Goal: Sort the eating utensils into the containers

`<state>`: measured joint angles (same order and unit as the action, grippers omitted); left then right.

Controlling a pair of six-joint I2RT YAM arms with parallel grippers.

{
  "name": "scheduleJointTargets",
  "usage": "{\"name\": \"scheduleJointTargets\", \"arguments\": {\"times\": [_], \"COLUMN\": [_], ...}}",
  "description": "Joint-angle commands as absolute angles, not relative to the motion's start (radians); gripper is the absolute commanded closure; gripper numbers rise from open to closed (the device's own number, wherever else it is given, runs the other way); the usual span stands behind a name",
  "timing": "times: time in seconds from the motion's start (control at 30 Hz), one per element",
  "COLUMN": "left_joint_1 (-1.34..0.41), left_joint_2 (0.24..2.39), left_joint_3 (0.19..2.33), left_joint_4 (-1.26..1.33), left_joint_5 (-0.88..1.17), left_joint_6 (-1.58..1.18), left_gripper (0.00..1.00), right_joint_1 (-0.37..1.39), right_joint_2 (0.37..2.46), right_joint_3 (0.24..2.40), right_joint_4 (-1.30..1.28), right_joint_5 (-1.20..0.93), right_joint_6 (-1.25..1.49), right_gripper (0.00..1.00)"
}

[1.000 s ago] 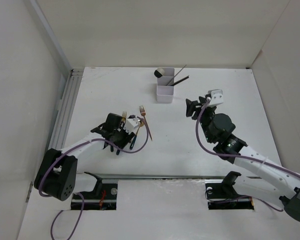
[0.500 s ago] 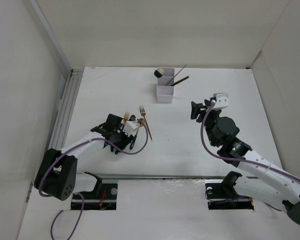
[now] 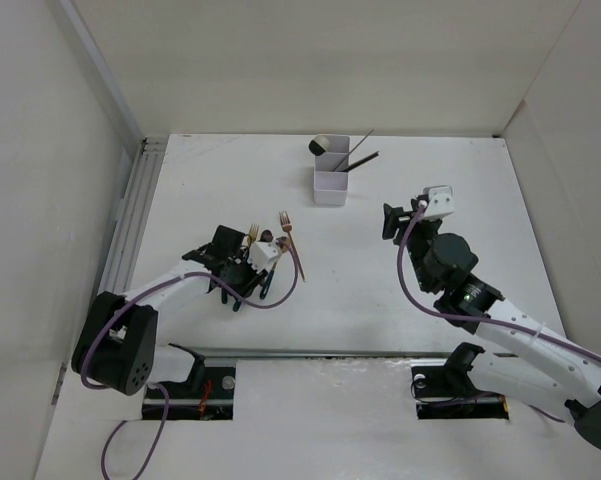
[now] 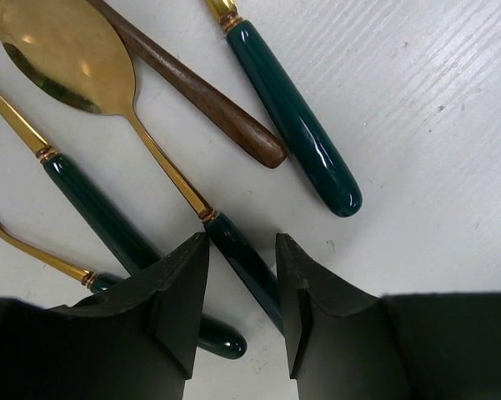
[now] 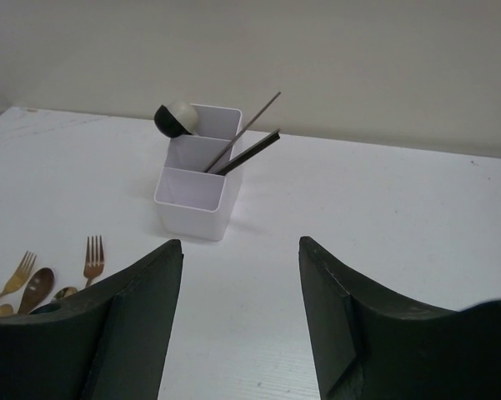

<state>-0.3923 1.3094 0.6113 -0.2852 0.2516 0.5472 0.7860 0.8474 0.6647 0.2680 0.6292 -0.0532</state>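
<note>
Picking up a spoon, eight o'clock in the top view.
Our left gripper (image 4: pixel 242 283) straddles the dark green handle of the slim gold-bowled spoon (image 4: pixel 162 167). Its fingers have narrowed since a second ago, but whether they pinch yet we cannot tell. Next: clench, lift, carry to the white three-compartment plastic organizer (image 3: pixel 330 187) at twelve o'clock. Our right gripper (image 5: pixel 240 308) hangs released, empty.

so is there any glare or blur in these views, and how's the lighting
Left wrist: sharp, with glare patches on the gold spoon bowl and a streak on the green handle. Right wrist: even light, the white organizer crisp with a faint shadow, the near fingers dark and featureless. Top external: diffuse light, only soft shadows.
</note>
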Motion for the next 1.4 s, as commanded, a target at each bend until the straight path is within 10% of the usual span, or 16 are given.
{"name": "scheduleJointTargets", "arguments": {"times": [0.0, 0.17, 0.33, 1.03, 1.37], "left_joint_1": [-0.39, -0.39, -0.39, -0.35, -0.341], "left_joint_2": [1.338, 1.359, 1.381, 1.348, 1.515], "left_joint_3": [0.623, 0.623, 0.652, 1.034, 1.187], "left_joint_4": [-0.296, -0.287, -0.278, -0.324, 0.492], "left_joint_5": [0.273, 0.282, 0.282, 0.347, 0.518], "left_joint_6": [0.565, 0.565, 0.555, 0.322, 0.08], "left_gripper": [0.65, 0.71, 1.0, 1.0, 1.0], "right_joint_1": [0.793, 0.793, 0.793, 0.793, 0.539], "right_joint_2": [0.844, 0.853, 0.862, 0.985, 1.181], "right_joint_3": [0.666, 0.666, 0.666, 0.696, 0.825], "right_joint_4": [0.278, 0.278, 0.278, 0.409, 0.595], "right_joint_5": [0.65, 0.67, 0.67, 0.589, 0.316], "right_joint_6": [-0.081, -0.112, -0.132, -0.193, -0.172], "right_gripper": [0.37, 0.36, 0.36, 0.36, 0.38]}}
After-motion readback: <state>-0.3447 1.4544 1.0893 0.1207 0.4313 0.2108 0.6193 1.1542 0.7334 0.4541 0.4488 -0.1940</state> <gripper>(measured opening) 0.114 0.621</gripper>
